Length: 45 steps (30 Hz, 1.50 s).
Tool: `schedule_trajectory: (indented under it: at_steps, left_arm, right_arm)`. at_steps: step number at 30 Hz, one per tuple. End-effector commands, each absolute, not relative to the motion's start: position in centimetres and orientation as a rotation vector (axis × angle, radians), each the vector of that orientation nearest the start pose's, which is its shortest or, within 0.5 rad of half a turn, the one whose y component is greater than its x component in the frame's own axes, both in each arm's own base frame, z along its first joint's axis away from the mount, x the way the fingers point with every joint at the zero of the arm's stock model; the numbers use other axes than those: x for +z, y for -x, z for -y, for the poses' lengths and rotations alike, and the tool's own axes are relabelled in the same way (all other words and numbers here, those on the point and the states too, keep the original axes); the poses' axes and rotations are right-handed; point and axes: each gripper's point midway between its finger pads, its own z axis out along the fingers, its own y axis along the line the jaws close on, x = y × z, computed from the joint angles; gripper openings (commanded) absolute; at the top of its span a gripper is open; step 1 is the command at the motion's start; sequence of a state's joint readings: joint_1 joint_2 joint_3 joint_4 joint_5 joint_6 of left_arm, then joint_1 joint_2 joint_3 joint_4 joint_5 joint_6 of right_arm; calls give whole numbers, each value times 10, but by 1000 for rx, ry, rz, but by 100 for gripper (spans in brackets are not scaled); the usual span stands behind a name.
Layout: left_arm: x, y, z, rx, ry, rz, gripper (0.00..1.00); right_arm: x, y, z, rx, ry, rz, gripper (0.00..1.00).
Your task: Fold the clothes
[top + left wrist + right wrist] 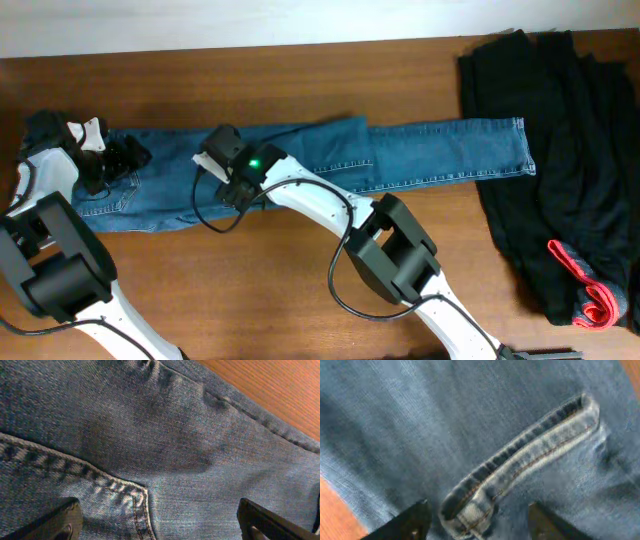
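The blue denim jeans (430, 150) lie stretched out left to right across the wooden table, waist end at the left and one leg hem at the right, the other folded back under my right gripper. My left gripper (105, 160) is low over the waist end. In the left wrist view its fingers (160, 525) are wide open over the denim (175, 445), with a stitched pocket corner between them. My right gripper (228, 160) is over the upper legs. In the right wrist view its fingers (477, 520) are open on either side of a raised thick hem of the jeans (420, 420).
A heap of black garments (560, 150) covers the right end of the table, touching one leg hem. A small red-pink item (585, 285) lies on its lower part. Bare wooden tabletop (250, 290) shows in front of the jeans.
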<state>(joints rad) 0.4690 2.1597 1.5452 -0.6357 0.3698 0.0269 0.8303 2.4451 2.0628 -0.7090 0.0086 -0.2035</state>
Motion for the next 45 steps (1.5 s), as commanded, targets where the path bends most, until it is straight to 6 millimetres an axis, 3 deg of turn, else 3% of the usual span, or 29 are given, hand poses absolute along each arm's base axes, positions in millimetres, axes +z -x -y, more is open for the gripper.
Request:
schedule_trajectory:
  at_steps: [1,5,7,10,12,17,18,21,22,23,25,26,27,28,30,32,34,39,45]
  left_arm:
    - [-26,-420,-172,-334,622,-2791,99]
    - [-26,-420,-172,-334,622,-2791,99]
    - [-26,-420,-172,-334,622,-2791,99]
    - [-26,-420,-172,-334,622,-2791,99]
    - [-26,-420,-172,-334,622,-2791,99]
    - [-26,-420,-172,-334,622,-2791,99]
    - [-26,-420,-172,-334,622,-2791,99]
    - [-26,-420,-172,-334,622,-2792,99]
    - [-26,-420,-172,-334,622,-2792,99]
    - [-26,-420,-171,-335,622,-2792,99]
    - [-26,-419,-171,-336,623,-2794,99]
    - [-27,-418,-171,-337,625,-2797,99]
    - [-27,-418,-171,-337,625,-2797,99]
    - [-27,-418,-171,-337,625,-2797,99]
    - [-27,-418,-171,-338,625,-2797,99]
    - [-27,-418,-171,-338,625,-2798,99]
    - [-27,-418,-170,-339,626,-2800,99]
    - [-27,-417,-170,-340,627,-2802,99]
    - [-27,-416,-170,-342,629,-2807,99]
  right_arm:
    - [14,-408,-418,131,1297,-2359,43]
    - [13,-413,-413,127,1280,-2371,24]
    - [13,-414,-411,125,1277,-2375,6]
    - [16,-418,-403,76,1260,-2382,4]
    - [30,-428,-393,-26,1222,-2365,4]
    - [99,-462,-356,-233,977,-2327,4]
    - [119,-471,-342,-240,909,-2329,4]
    - [148,-487,-304,-240,763,-2369,4]
    - [152,-490,-292,-245,731,-2384,4]
    - [156,-496,-267,-263,662,-2424,4]
    - [155,-500,-237,-291,586,-2480,4]
    - [151,-503,-211,-317,524,-2530,4]
    - [150,-503,-201,-328,501,-2550,4]
    - [146,-505,-173,-356,433,-2599,4]
    - [142,-507,-137,-384,325,-2654,4]
    - [141,-509,-114,-402,251,-2682,4]
    - [139,-511,-78,-426,167,-2716,4]
    - [137,-509,-18,-467,7,-2765,4]
    - [134,-499,33,-500,-150,-2809,4]
